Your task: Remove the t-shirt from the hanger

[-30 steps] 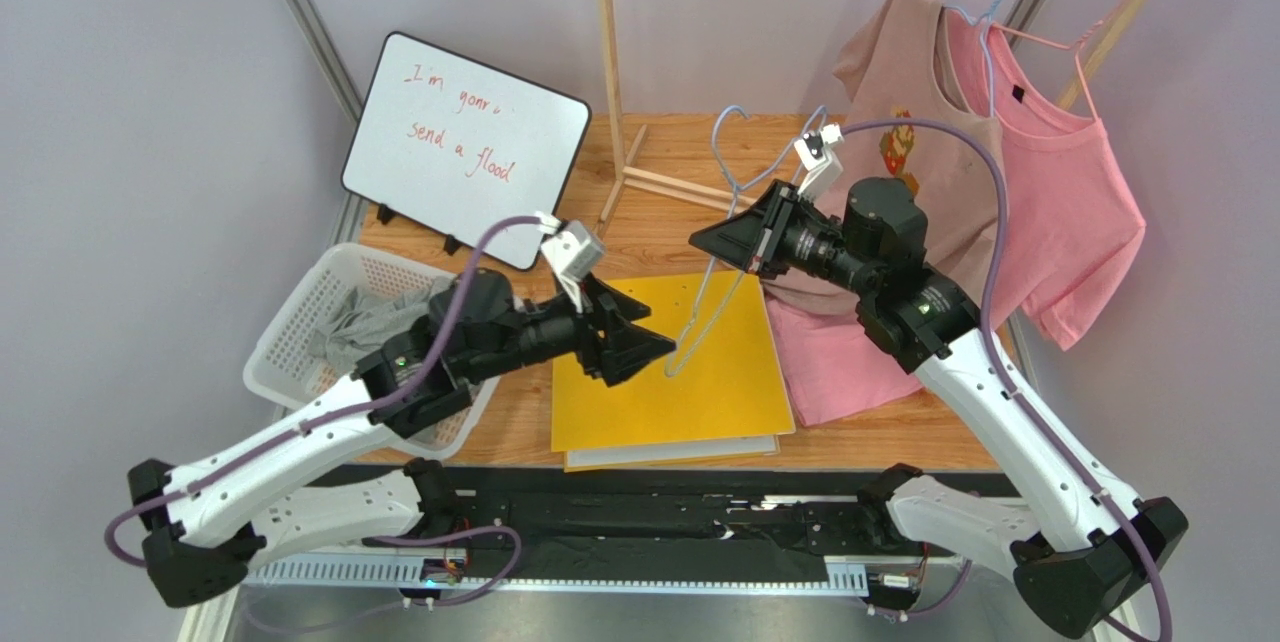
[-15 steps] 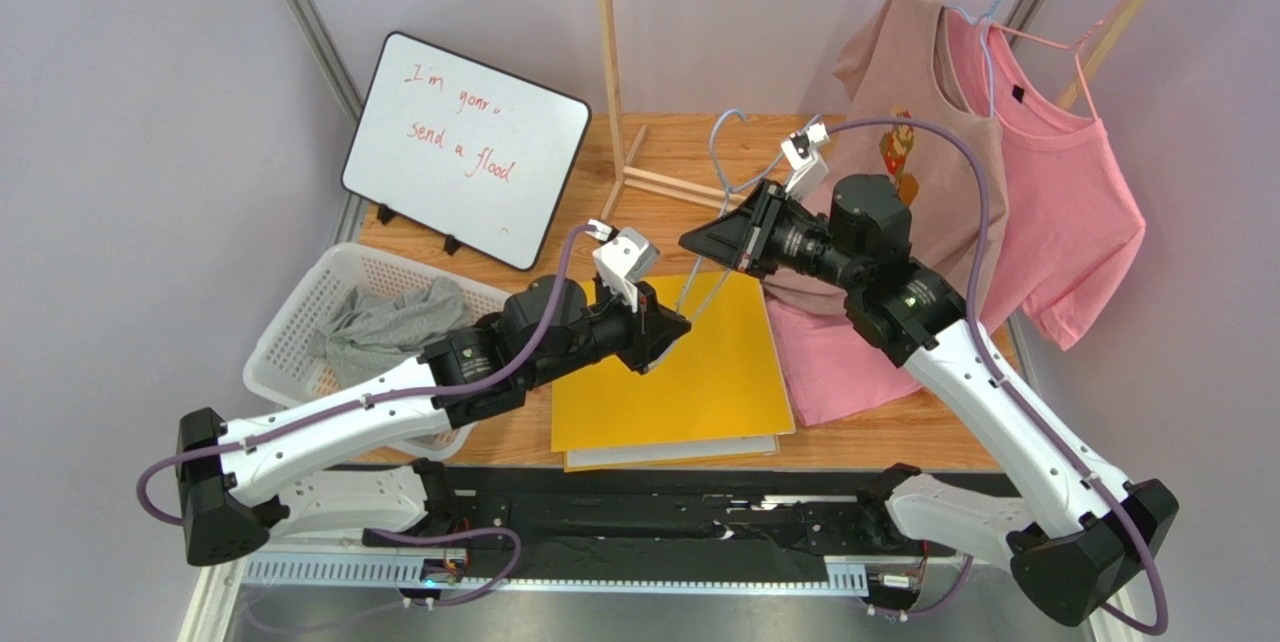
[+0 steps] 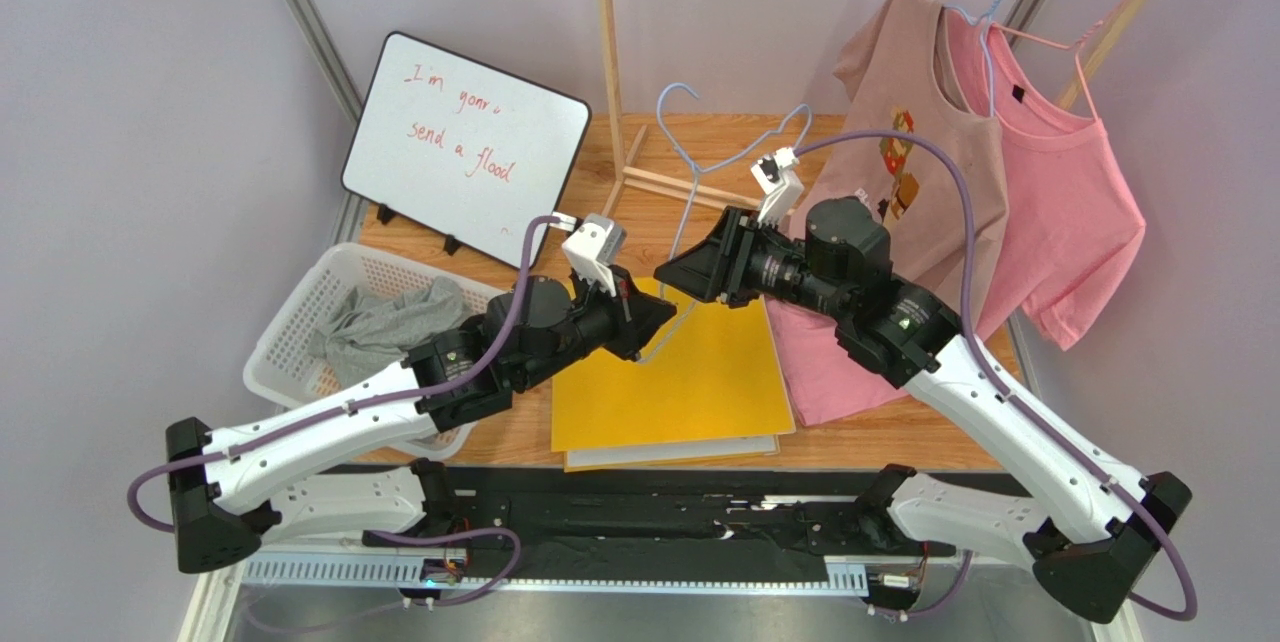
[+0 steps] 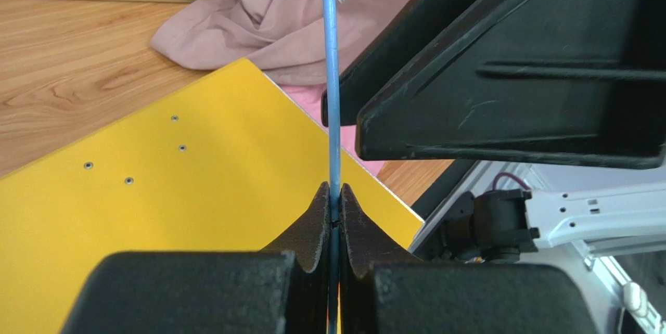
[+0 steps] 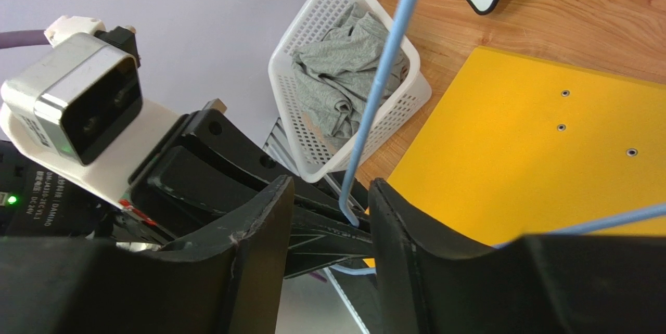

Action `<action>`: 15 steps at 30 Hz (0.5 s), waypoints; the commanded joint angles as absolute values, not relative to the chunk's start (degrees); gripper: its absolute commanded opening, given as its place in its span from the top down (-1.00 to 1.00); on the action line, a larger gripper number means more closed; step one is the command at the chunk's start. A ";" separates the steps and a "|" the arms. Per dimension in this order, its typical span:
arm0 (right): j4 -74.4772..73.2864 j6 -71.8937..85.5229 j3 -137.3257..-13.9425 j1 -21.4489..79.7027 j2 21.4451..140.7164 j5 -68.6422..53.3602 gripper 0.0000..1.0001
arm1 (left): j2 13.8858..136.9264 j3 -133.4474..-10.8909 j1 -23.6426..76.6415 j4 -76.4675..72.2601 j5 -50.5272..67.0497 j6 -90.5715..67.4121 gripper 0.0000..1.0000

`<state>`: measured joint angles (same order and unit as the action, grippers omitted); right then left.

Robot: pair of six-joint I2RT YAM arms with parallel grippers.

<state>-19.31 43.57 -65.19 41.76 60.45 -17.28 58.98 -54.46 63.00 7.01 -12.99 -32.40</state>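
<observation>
A bare light-blue wire hanger (image 3: 700, 170) stands tilted above the yellow board (image 3: 706, 387). My left gripper (image 3: 652, 336) is shut on its lower wire; the left wrist view shows the wire (image 4: 332, 76) pinched between the closed jaws of this gripper (image 4: 334, 197). My right gripper (image 3: 670, 279) is open just above it. In its wrist view the hanger's bent corner (image 5: 352, 209) passes between the spread jaws of the right gripper (image 5: 332, 193) without touching them. A grey t-shirt (image 3: 376, 324) lies crumpled in the white basket (image 3: 286, 335). No shirt hangs on the blue hanger.
A beige t-shirt (image 3: 917, 87) and a pink t-shirt (image 3: 1074, 207) hang on hangers from the rail at the back right. A pink garment (image 3: 849, 365) lies on the table beside the board. A whiteboard (image 3: 463, 147) leans at the back left, next to a wooden post (image 3: 607, 57).
My left gripper reached in and shut on the hanger's lower wire. The right gripper, which held the hanger, has opened. The hanger's hook has swung left.
</observation>
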 commanded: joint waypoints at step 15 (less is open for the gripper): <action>-16.09 42.89 -66.71 46.93 63.98 -10.20 0.90 | 56.34 -52.74 63.19 1.58 -12.22 -36.30 1.00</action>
